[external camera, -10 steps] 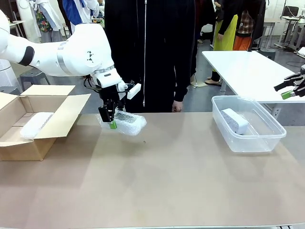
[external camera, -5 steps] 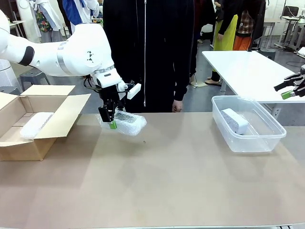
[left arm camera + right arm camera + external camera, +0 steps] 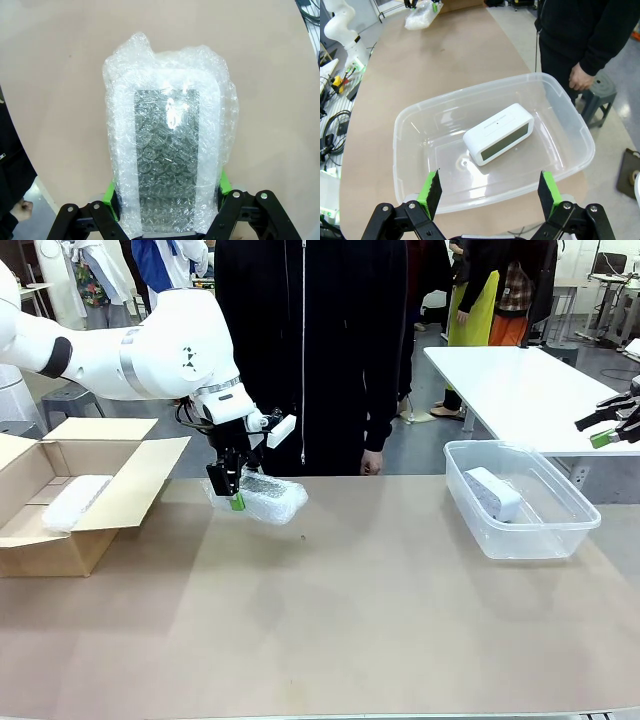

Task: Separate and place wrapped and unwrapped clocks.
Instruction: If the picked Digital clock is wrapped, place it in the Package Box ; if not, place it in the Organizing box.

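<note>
We're at a tan counter (image 3: pixel 360 620) in a busy lab, grey floor (image 3: pixel 420 455) behind, a white table (image 3: pixel 510 390) off right, a person in black (image 3: pixel 310 350) standing opposite

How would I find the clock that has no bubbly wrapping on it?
Look to the right end of the brown table for the see-through plastic tub. Inside lies the bare clock, a smooth white rounded block with a grey screen. The other two are bundled in bubble wrap.
</note>
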`<state>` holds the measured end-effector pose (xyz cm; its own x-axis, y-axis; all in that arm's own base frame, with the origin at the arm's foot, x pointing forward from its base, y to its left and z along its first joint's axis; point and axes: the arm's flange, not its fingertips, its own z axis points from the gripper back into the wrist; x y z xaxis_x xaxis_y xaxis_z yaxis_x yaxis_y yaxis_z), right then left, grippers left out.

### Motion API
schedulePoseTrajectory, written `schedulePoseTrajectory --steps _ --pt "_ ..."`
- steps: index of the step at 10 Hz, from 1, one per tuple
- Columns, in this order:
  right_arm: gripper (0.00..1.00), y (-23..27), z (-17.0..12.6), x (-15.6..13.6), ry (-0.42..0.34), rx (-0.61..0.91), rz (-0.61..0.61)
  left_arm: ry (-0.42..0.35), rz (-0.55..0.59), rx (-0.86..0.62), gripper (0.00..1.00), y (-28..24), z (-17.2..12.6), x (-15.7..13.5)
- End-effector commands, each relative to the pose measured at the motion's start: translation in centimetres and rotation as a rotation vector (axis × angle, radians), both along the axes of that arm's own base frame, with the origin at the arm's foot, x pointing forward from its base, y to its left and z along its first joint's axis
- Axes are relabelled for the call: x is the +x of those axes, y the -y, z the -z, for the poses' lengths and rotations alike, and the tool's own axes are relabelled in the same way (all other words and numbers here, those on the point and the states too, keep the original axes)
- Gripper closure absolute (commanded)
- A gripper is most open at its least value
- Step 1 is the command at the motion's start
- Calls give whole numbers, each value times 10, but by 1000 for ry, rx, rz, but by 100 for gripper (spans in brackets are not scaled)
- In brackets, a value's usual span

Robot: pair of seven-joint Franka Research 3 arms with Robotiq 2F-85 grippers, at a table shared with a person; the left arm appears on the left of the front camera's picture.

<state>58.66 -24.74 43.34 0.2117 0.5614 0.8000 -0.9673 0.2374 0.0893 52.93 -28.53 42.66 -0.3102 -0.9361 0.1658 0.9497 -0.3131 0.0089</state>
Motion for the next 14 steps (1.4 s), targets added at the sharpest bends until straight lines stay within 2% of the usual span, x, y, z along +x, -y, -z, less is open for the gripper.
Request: schedulePoseTrajectory --steps 1,9,10,12,14 --pt "0 -1 0 0 1 1 3 3 1 0 100 0 -2 -1" --pt "0 -1 0 0 1 1 3 3 1 0 100 0 -2 -1" --pt "0 -1 0 0 1 1 3 0 0 0 18 0 0 0" --pt "0 -1 0 0 1 1 3 57 -86 -13 18 -4 -14 -1" --pt "0 -1 0 0 1 1 3 76 -166 -48 18 -20 -35 4"
